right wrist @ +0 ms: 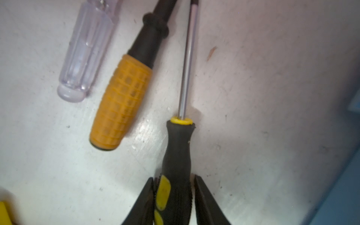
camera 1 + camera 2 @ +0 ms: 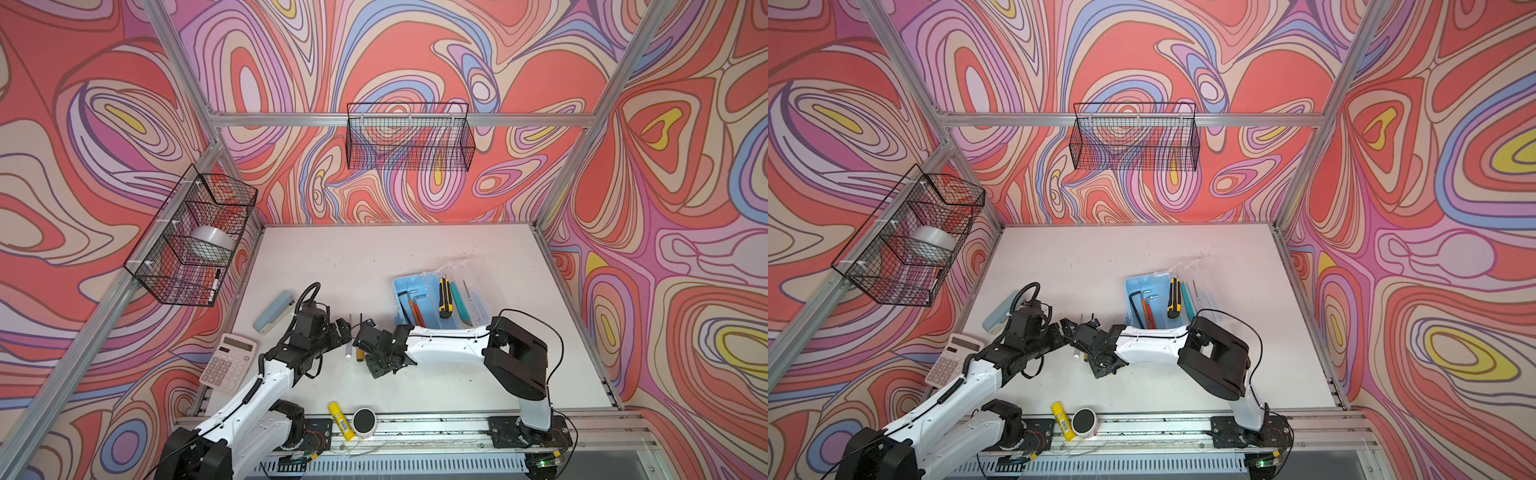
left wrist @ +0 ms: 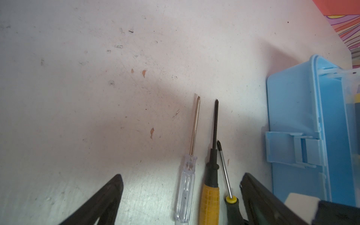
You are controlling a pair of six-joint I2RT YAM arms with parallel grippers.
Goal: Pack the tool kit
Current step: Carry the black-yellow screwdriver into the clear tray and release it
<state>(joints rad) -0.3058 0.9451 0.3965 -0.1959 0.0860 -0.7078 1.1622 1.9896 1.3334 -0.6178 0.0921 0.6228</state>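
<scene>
Swirls of red, pink, lilac and yellow cover the walls [image 2: 124,124]; the table [image 2: 374,257] is white, the case [image 2: 404,286] light blue. In the right wrist view, the black-handled screwdriver [image 1: 178,152] at lower centre bears yellow patches, and the orange-handled screwdriver [image 1: 120,101] a grid pattern.
</scene>
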